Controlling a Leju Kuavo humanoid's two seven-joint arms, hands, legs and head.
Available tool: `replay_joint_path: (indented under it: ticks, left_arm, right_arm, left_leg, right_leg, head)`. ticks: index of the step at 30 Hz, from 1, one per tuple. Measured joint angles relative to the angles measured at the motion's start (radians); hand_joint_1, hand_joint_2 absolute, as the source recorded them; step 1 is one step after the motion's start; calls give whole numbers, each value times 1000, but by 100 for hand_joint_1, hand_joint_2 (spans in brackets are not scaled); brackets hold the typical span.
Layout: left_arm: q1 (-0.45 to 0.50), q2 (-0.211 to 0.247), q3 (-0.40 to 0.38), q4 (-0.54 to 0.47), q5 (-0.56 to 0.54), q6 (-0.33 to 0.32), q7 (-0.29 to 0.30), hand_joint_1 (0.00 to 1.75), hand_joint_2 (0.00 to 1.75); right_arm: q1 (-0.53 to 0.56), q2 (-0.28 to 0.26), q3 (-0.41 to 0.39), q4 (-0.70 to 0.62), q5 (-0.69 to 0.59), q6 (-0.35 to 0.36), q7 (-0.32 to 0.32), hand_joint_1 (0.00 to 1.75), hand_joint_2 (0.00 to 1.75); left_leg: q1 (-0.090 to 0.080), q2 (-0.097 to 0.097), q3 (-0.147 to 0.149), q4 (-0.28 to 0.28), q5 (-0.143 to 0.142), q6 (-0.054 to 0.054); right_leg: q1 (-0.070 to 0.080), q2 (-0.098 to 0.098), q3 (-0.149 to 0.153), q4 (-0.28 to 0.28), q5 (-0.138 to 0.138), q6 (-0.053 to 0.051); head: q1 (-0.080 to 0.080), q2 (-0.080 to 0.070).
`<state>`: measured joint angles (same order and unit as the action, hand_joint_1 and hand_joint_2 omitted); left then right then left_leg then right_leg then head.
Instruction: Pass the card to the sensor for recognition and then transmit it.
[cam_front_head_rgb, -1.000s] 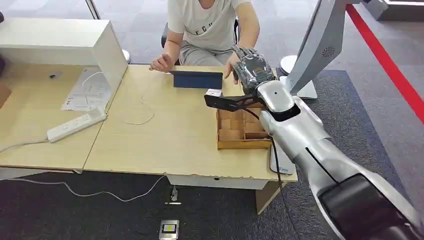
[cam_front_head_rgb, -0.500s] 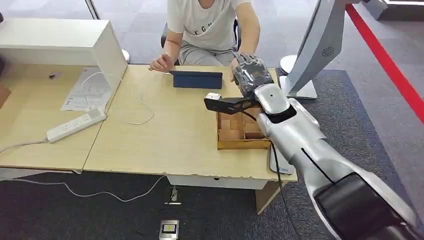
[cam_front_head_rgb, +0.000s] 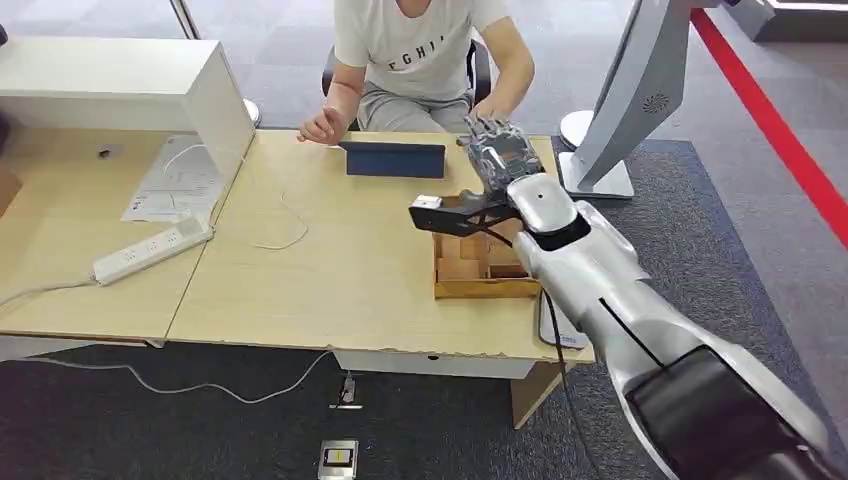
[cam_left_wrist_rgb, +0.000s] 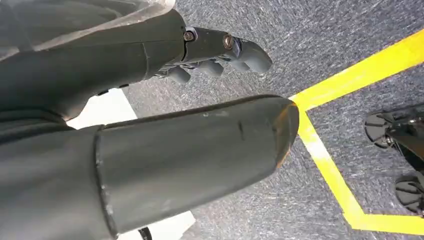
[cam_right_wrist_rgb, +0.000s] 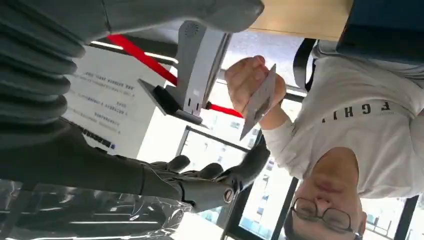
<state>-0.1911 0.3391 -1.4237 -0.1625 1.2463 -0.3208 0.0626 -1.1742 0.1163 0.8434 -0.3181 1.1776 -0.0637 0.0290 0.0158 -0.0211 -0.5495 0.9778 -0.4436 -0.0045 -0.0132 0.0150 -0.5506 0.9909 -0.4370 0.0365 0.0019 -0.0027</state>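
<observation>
The right hand's fingers (cam_right_wrist_rgb: 250, 162) are spread apart and raised, and nothing is held between them. The right hand (cam_front_head_rgb: 497, 150) is lifted above the far edge of the table (cam_front_head_rgb: 340, 280), just beyond the wooden tray (cam_front_head_rgb: 482, 287). The card (cam_right_wrist_rgb: 259, 101) is pinched in the person's hand (cam_right_wrist_rgb: 250, 80), apart from the robot's fingers and a little beyond them. The dark blue tablet (cam_front_head_rgb: 394, 159) is stood on the table in front of the person (cam_front_head_rgb: 420, 50), to the left of the right hand. The left hand (cam_left_wrist_rgb: 215, 55) is hung over grey carpet marked with yellow tape (cam_left_wrist_rgb: 330, 165); its fingers are open and nothing is held. A power strip (cam_front_head_rgb: 152, 249) and papers (cam_front_head_rgb: 172, 182) are laid on the table's left part.
</observation>
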Motion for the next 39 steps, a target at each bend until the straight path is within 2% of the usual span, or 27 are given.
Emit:
replay_joint_path:
  ticks: [6,9,15,19,24,27,30,32,34,39]
  left_arm:
    - [0,0,0,0,-1,-3,0,0,0]
    - [0,0,0,0,-1,-3,0,0,0]
    - [2,1,0,0,0,-1,-3,0,0]
    - [4,4,0,0,0,-1,-11,0,0]
    - [4,13,0,0,2,-1,-43,0,0]
    - [8,18,0,0,2,0,-55,0,0]
    - [6,21,0,0,2,11,-69,0,0]
    - [6,21,0,0,4,31,-85,0,0]
    - [9,23,0,0,12,51,-89,0,0]
    - [11,30,0,1,38,96,-88,0,0]
  right_arm:
    - [0,-3,0,9,12,-3,8,0,0]
    - [0,-12,-10,9,3,-31,1,0,0]
    - [-12,-69,-69,7,-60,-132,-97,0,0]
    - [-13,-128,-125,-2,-91,-143,-154,0,0]
    - [11,-236,-204,-57,-161,-120,-276,0,0]
    - [50,-306,-252,-122,-184,-84,-304,0,0]
    - [97,-354,-288,-184,-211,-59,-304,0,0]
    - [145,-437,-322,-276,-261,-21,-285,0,0]
    - [204,-496,-356,-373,-320,4,-258,0,0]
    - [337,-647,-417,-561,-468,20,-209,0,0]
  left_leg:
    - [0,0,0,0,0,0]
    - [0,0,0,0,0,0]
    - [0,0,1,0,0,0]
    - [-1,0,1,0,0,0]
    - [0,-2,2,1,0,0]
    - [-1,-2,0,1,0,1]
    - [-1,1,4,1,-1,0]
    - [0,-2,4,1,-1,1]
    - [0,-4,4,1,-2,1]
    - [-1,-2,3,1,-3,2]
  right_leg:
    - [0,0,0,0,0,0]
    - [0,0,0,0,0,0]
    - [0,0,0,-1,0,0]
    - [0,0,0,-1,1,0]
    - [0,-1,1,-1,1,0]
    - [-1,0,2,-1,1,1]
    - [-1,2,1,-2,1,1]
    - [0,-1,5,-3,0,2]
    - [0,-2,6,-4,0,1]
    - [0,0,6,-4,0,2]
  head:
    - [0,0]
    - [0,0]
    - [0,0]
    - [0,0]
    - [0,0]
    - [0,0]
    - [-2,0]
    - [1,0]
    - [0,0]
    - [1,0]
